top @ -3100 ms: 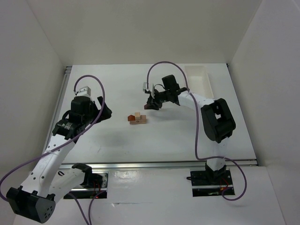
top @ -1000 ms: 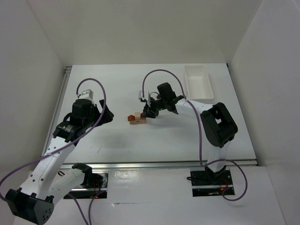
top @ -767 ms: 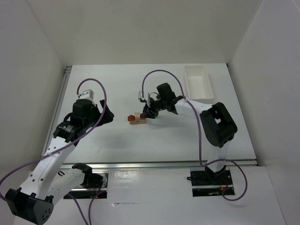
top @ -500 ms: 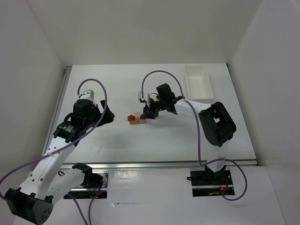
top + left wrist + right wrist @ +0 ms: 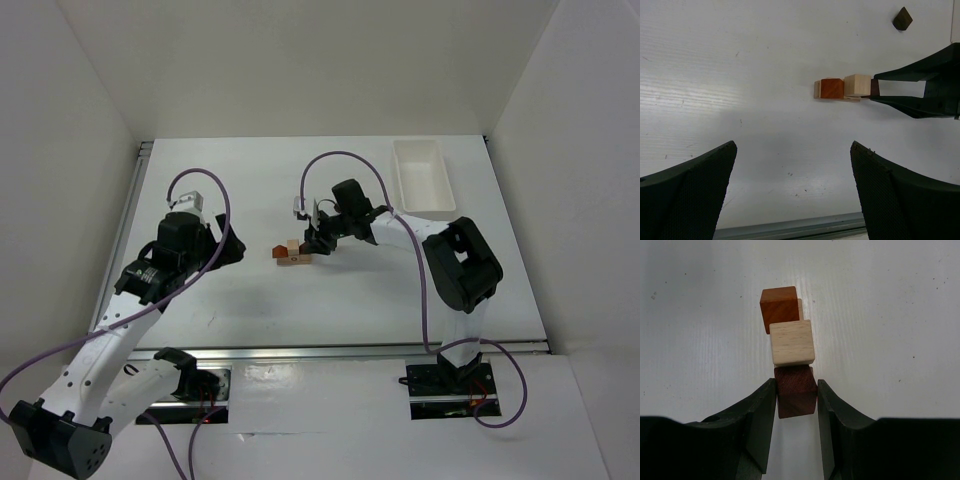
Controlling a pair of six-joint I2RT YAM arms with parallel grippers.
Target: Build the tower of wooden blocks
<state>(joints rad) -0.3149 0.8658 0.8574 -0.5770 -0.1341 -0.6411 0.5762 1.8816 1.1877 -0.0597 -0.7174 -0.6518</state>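
Note:
The wood block tower [image 5: 291, 252] is a small cluster mid-table. In the right wrist view an orange-tan block [image 5: 780, 308], a pale beige block [image 5: 792, 342] and a dark brown block [image 5: 795, 397] lie touching in a row. My right gripper [image 5: 796, 390] is shut on the dark brown block, pressed against the beige one; it shows in the top view [image 5: 313, 245] too. In the left wrist view the row [image 5: 845, 87] lies ahead, with the right gripper's fingers [image 5: 920, 102] at its right end. My left gripper [image 5: 792, 150] is open and empty, well short of the blocks, left of them in the top view [image 5: 230, 247].
A loose dark brown block [image 5: 902, 18] lies on the table beyond the row. A white plastic tray [image 5: 422, 175] stands at the back right. A metal rail [image 5: 340, 350] runs along the table's near edge. White walls enclose the table.
Since 3.1 s ago my right gripper carried the dark brown block down-left to the end of the row. In the last second it barely moved. My left arm crept slightly right.

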